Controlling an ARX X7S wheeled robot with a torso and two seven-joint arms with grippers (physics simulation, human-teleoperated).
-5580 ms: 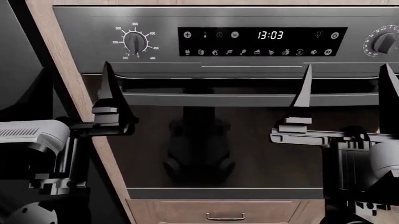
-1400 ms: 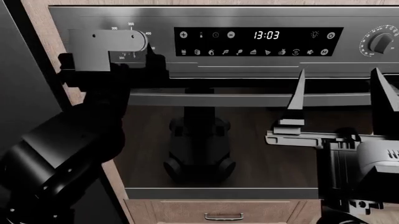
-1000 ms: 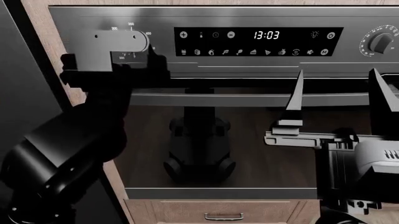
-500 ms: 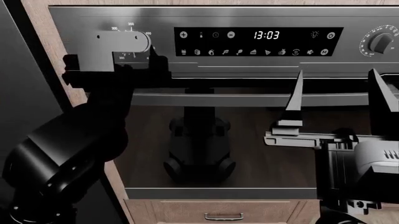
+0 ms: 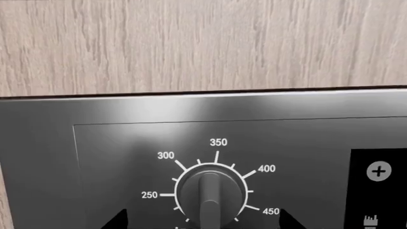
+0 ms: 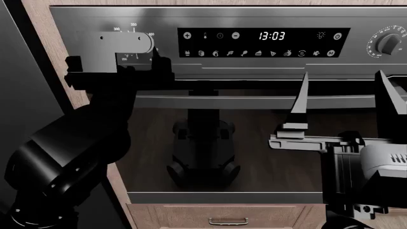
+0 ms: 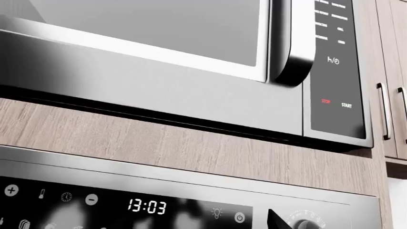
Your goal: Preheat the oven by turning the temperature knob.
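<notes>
The oven (image 6: 267, 143) fills the head view, with dark glass door, bar handle (image 6: 254, 101) and clock panel (image 6: 264, 42) reading 13:03. In the left wrist view the temperature knob (image 5: 210, 193) sits ringed by numbers 250 to 450, its ridge upright. My left gripper (image 5: 202, 222) is open, one dark fingertip (image 5: 117, 220) on each side of the knob, not touching it. In the head view my left gripper (image 6: 127, 47) covers the knob. My right gripper (image 6: 343, 95) is open and empty in front of the door handle, below the second knob (image 6: 388, 43).
A microwave (image 7: 159, 43) is built in above the oven, with a wooden strip (image 7: 159, 143) between them. A wooden drawer (image 6: 229, 217) lies under the oven. A wooden side panel (image 6: 45, 38) borders the oven's left. Cabinet doors with handles (image 7: 384, 109) stand at the right.
My left gripper rose from beside the door to the temperature knob, then over the last second crept slightly right on it. My right gripper has barely moved.
</notes>
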